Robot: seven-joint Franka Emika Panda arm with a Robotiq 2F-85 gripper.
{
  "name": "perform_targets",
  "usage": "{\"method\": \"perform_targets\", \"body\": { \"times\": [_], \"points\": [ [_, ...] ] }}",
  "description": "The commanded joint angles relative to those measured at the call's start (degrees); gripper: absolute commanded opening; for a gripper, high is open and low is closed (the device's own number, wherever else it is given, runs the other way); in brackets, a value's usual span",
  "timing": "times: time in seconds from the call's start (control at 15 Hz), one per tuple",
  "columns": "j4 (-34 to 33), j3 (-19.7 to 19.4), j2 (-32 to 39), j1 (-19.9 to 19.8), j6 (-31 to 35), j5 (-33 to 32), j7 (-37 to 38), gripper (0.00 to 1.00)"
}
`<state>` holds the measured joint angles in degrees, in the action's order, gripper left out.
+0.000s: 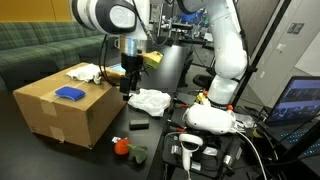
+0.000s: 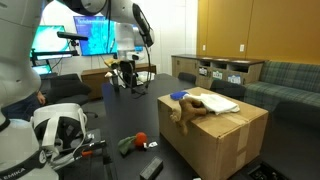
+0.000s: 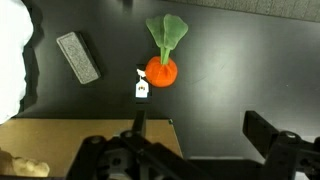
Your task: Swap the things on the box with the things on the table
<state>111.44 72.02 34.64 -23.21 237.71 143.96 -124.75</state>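
The tool [image 3: 197, 122] hangs empty, fingers apart, over the bench [image 3: 250, 60] beside the box [image 3: 60, 135]. The toy carrot [image 3: 161, 68] lies on the bench just ahead, leaves pointing away, crosswise to the closing line.

Orange carrot toy [image 3: 161, 71] beside grey block [image 3: 78, 56]
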Motion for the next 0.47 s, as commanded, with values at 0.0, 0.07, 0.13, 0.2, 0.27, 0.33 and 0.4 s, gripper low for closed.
{"method": "perform_targets", "body": {
  "times": [0.0,0.07,0.13,0.2,0.27,0.33,0.4],
  "points": [
    [14.8,12.7,-6.1,-13.9,-6.1,0.0,4.1,1.00],
    [18.4,16.3,-7.3,-17.9,-8.1,0.0,5.3,1.00],
    [21.7,19.9,-8.2,-21.5,-10.3,0.0,6.4,1.00],
    [24.9,23.4,-9.0,-25.3,-12.7,0.0,7.5,1.00],
    [18.3,17.0,-4.8,-17.9,-8.5,-0.4,5.5,1.00],
    [21.4,20.1,-5.1,-21.2,-9.9,-1.3,7.1,1.00],
    [23.4,21.7,-5.4,-23.1,-10.8,-1.8,8.1,1.00]
  ]
}}
